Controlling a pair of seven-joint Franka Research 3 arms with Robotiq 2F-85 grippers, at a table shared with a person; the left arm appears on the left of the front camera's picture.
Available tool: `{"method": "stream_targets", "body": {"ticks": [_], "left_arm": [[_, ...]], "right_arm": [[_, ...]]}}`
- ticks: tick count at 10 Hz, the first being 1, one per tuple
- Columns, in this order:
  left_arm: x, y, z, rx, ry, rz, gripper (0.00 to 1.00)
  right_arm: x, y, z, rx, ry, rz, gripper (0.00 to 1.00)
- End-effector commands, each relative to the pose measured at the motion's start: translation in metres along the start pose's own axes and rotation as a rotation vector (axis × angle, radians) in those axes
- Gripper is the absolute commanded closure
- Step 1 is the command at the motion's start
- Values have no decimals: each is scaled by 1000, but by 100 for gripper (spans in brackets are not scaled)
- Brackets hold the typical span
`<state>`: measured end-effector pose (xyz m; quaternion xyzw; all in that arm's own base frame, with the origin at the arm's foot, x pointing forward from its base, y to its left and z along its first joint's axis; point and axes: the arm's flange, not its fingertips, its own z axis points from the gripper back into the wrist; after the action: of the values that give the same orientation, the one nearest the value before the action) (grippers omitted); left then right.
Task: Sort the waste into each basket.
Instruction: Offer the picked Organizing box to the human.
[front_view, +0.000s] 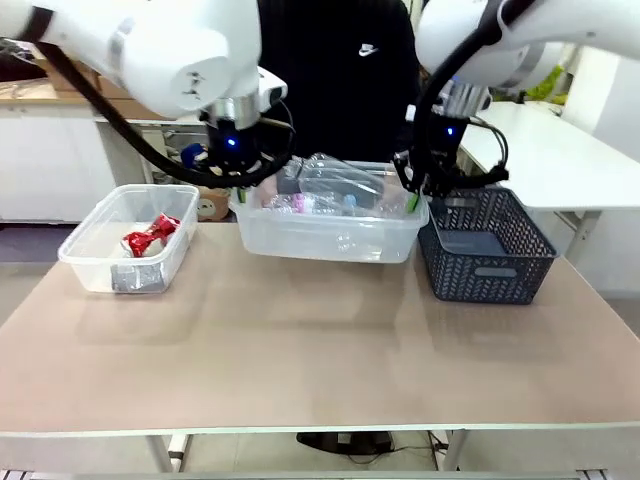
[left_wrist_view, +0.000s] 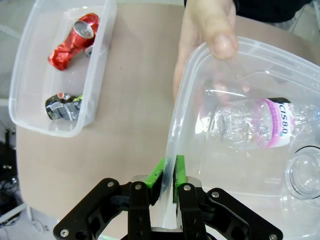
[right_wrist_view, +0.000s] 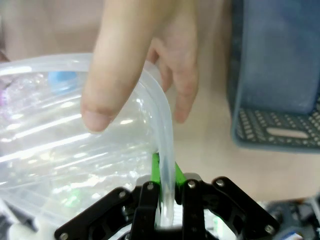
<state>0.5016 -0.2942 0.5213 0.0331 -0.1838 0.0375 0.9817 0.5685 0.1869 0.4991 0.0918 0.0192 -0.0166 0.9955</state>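
Starting with the front view, the large clear tub is seen at the middle of the table, with clear bottles lying inside it. It is gripped at both short ends: the left gripper at its left rim and the right gripper at its right rim, probably so that it can be lifted level. The small clear tub with a red can stands left of the large tub, and the dark lattice basket just beside it on the right.

From the left wrist view, the green pads are closed tightly on the large tub's rim, and a person's hand holds the same rim further along. A bottle with a pink label lies flat, its long axis along the tub's length.

From the right wrist view, the pads are likewise pinched on the rim, with a person's fingers over it.
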Motion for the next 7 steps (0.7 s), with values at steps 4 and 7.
{"method": "stream_targets", "body": {"ticks": [4,7], "left_arm": [[5,4,-9,0,8,11,92],[5,4,-9,0,8,11,92]], "right_arm": [[15,1,-10,3,24,-5,95],[15,1,-10,3,24,-5,95]]}}
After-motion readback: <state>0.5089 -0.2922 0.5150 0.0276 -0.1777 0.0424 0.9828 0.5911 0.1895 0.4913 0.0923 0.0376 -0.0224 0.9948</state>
